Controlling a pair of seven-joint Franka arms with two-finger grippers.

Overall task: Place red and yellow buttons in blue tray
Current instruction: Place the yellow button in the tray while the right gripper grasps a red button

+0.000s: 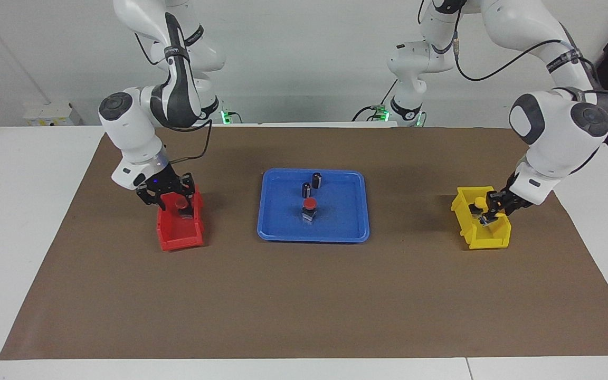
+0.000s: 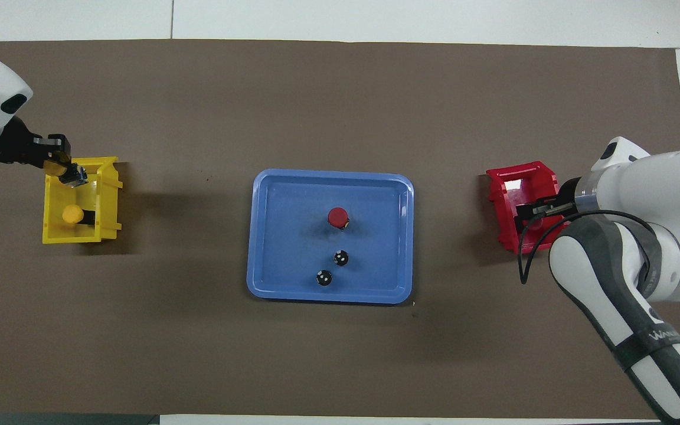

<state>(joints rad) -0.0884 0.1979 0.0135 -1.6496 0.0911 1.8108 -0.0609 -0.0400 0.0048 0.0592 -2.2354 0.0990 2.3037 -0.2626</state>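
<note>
The blue tray [image 1: 346,227] [image 2: 293,236] lies mid-table with one red button [image 1: 310,205] [image 2: 337,217] standing in it. My right gripper [image 1: 169,196] [image 2: 538,209] is down in the red bin [image 1: 177,235] [image 2: 502,200], open, with its fingers on either side of the second red button [image 1: 179,202]. My left gripper [image 1: 486,211] [image 2: 56,162] is shut on a yellow button [image 1: 478,201] [image 2: 71,174], held tilted just over the yellow bin [image 1: 488,240] [image 2: 104,200]. Another yellow button [image 2: 70,213] lies in that bin.
Two small dark capless cylinders [image 1: 306,190] [image 1: 317,180] stand in the tray, nearer to the robots than the red button; they also show in the overhead view [image 2: 340,258] [image 2: 323,278]. A brown mat [image 1: 304,295] covers the table.
</note>
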